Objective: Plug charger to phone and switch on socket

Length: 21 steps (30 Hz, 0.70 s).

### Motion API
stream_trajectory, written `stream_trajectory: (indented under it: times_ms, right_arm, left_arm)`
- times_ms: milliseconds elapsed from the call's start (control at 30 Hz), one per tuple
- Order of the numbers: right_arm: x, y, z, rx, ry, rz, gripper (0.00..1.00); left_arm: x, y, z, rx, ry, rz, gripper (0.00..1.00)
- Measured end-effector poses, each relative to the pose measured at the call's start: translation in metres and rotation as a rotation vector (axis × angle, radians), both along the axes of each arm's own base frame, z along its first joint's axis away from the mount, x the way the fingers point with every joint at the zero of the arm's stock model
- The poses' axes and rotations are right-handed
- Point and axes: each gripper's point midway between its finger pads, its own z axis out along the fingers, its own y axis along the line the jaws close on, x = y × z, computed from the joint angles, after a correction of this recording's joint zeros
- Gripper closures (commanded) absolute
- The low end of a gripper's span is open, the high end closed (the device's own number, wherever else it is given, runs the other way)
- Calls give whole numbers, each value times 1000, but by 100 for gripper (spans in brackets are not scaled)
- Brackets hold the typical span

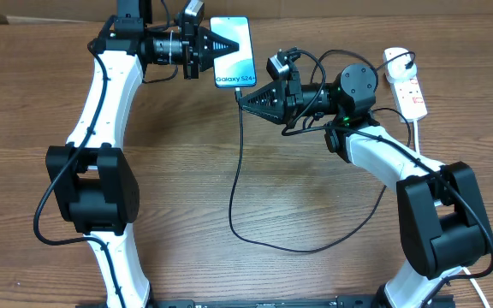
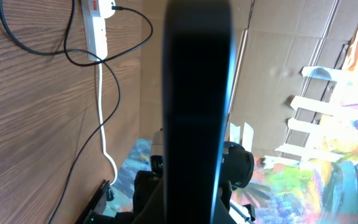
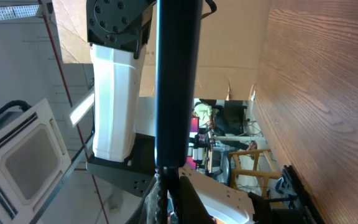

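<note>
In the overhead view the phone (image 1: 234, 51) faces up with its light screen showing, and my left gripper (image 1: 215, 47) is shut on its left long edge. In the left wrist view the phone (image 2: 197, 93) is a dark edge-on bar between the fingers. My right gripper (image 1: 240, 94) is shut on the charger connector (image 1: 245, 84), right at the phone's lower short end. In the right wrist view that connector (image 3: 166, 183) touches the phone (image 3: 178, 81) edge. The black cable (image 1: 236, 171) loops across the table to the white socket (image 1: 406, 81) at the far right, where a black plug (image 1: 398, 62) sits in it.
The socket's thick white cord (image 1: 419, 133) runs down past the right arm. The socket (image 2: 98, 25) and its cord also appear in the left wrist view, with black cable loops (image 2: 104, 56) beside it. The cable's slack lies on the wooden table (image 1: 315, 197) at centre.
</note>
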Motion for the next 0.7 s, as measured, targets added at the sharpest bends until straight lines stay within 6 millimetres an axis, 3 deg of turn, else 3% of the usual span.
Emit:
stream_trajectory:
  times_ms: [700]
  right_arm:
    - [1, 0, -6, -16, 31, 3, 96]
  left_arm:
    - [0, 0, 0, 1, -8, -1, 96]
